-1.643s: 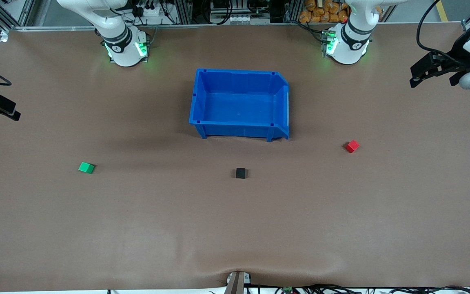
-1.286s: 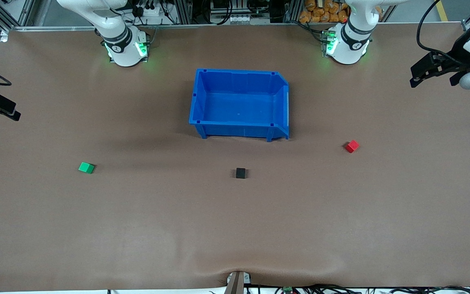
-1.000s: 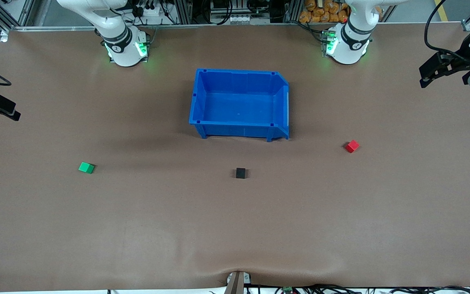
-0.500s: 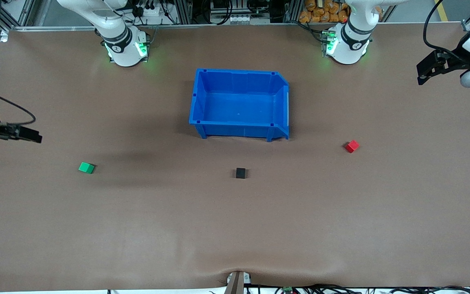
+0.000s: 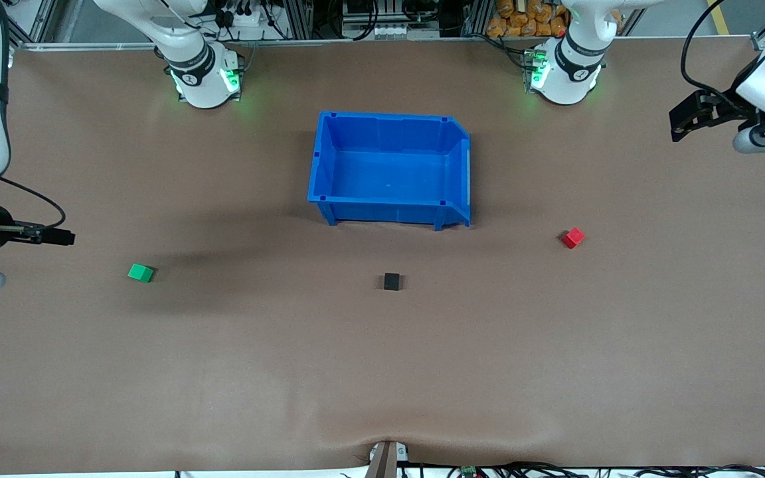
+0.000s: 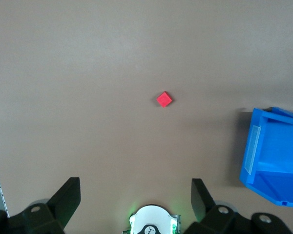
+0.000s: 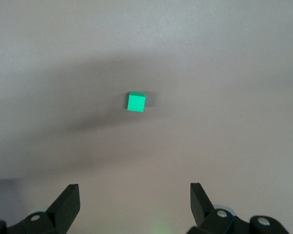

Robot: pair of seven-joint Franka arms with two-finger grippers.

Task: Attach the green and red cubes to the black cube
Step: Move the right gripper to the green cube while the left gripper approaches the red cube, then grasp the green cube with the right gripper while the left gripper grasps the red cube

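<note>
Tabletop (image 5: 382,372): brown surface carrying everything; both arm bases stand along its far edge.
Blue bin (image 5: 390,167): open-topped and sitting mid-table between the two bases, nearer the front camera than they are; one of its corners (image 6: 276,151) shows in the left wrist view.
Left gripper (image 5: 691,119): up in the air over the left arm's end of the tabletop, well apart from every cube; jaws spread wide with nothing between them, its two fingers (image 6: 68,197) framing bare tabletop in the left wrist view.
Right gripper (image 5: 57,236): up in the air over the right arm's end of the tabletop, near the green cube but not over it; jaws wide and holding nothing, with the fingers (image 7: 68,200) well apart in the right wrist view.
Black cube (image 5: 392,281): alone on the tabletop, nearer the front camera than the blue bin, roughly between the other two cubes.
Green cube (image 5: 140,273): on the tabletop toward the right arm's end, well apart from the black cube; seen ahead of the wide jaws in the right wrist view (image 7: 136,102).
Red cube (image 5: 573,238): on the tabletop toward the left arm's end, a little farther from the front camera than the black cube and well apart from it; turned cornerwise in the left wrist view (image 6: 164,99).
</note>
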